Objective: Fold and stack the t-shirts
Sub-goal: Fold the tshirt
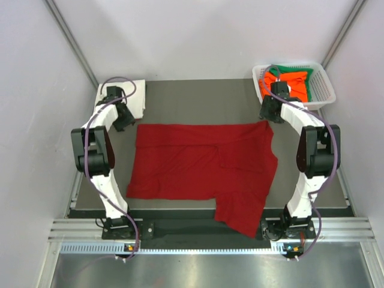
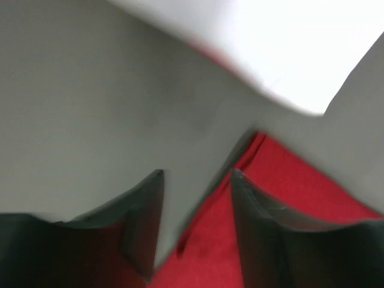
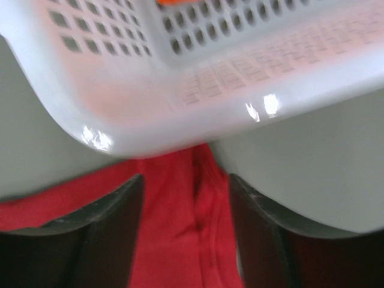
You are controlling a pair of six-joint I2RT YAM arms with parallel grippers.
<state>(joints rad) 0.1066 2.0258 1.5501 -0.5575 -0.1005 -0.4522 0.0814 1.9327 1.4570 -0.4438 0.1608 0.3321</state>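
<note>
Top external view shows the dark red t-shirt [image 1: 204, 168] spread across the dark bench [image 1: 198, 96], its far edge running straight between the two arms and its lower right part draped over the near edge of the bench. The left hand [image 1: 123, 118] is placed just beside the shirt's upper left corner, and the right hand [image 1: 268, 111] just at its upper right corner, below the white basket [image 1: 324, 87] in which an orange t-shirt [image 1: 295, 78] and a green t-shirt [image 1: 302, 91] are heaped. A folded white t-shirt [image 1: 140, 102] is seen at the upper left, behind the left arm. In both wrist views the fingers are parted with nothing held between them: both hands are open, and red cloth is seen beyond the fingertips, not between them. The step in hand is judged to be the laying-out of the red shirt for folding. For the next move, an edge or corner would need to be gripped afresh and carried over the body of the shirt, with the overhanging part gathered in.
</note>
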